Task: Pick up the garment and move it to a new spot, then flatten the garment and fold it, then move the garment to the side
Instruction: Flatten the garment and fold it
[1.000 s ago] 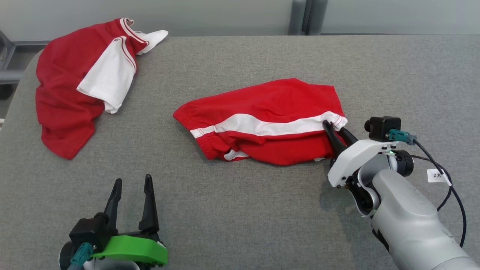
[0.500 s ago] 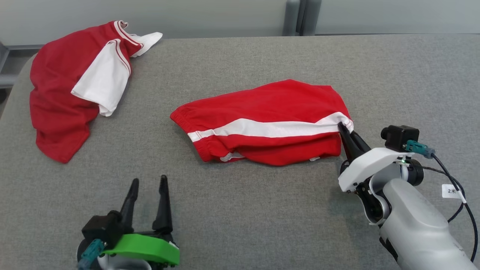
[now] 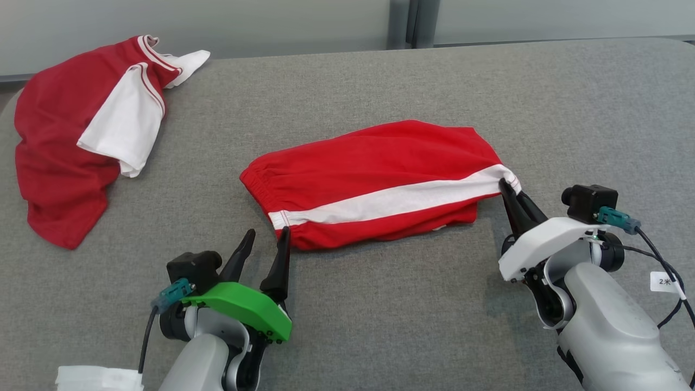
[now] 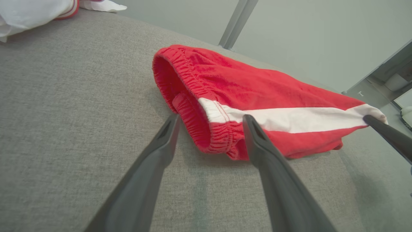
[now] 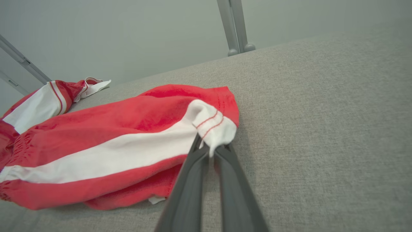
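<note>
shorts, hem tight in right tool, left tool wide by waistband, red-white shirt well apart at left

shorts: matt soft cloth | table: rough woven cover, perhaps felt

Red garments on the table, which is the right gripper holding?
The striped shorts mid-table: the right gripper pinches their white hem corner. The shirt lies far left.
</note>
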